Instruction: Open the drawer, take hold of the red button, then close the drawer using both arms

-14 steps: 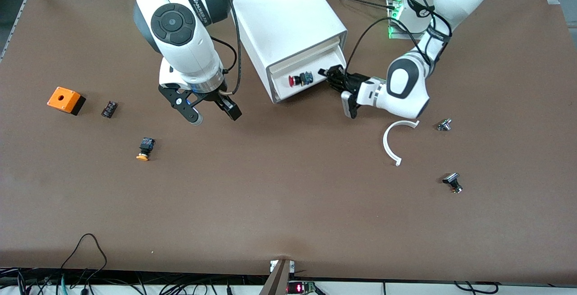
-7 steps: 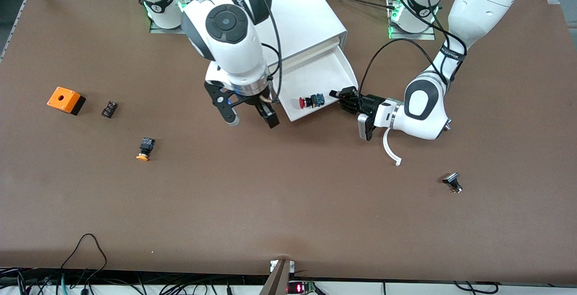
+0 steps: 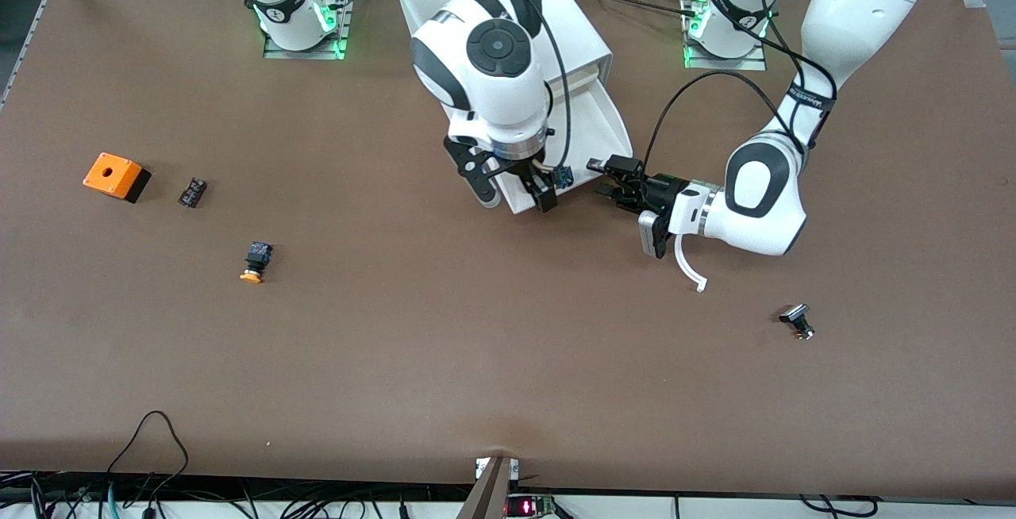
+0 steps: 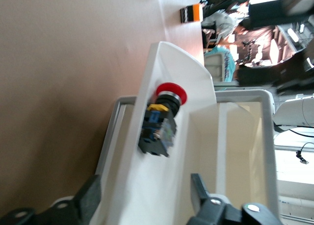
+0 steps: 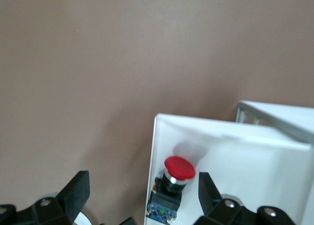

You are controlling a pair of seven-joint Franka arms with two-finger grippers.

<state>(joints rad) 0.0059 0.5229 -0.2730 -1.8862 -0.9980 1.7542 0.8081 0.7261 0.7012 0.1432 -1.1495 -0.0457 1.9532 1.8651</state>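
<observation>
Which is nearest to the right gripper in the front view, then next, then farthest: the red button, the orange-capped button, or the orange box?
From the right gripper, over the open drawer:
1. Red button, in the drawer beneath it.
2. Orange-capped button, toward the right arm's end.
3. Orange box, farthest along that end.

- right gripper [image 3: 514, 195] hangs pointing straight down, fingers [image 5: 74, 188] spread wide
- left gripper [image 3: 609, 176] reaches in sideways, low, its fingers [image 4: 91, 198] apart too

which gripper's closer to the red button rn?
Right. The right gripper hangs open directly over the button in the pulled-out drawer. The left gripper is at the drawer's front edge, toward the left arm's end, fingers open around the front.
</observation>
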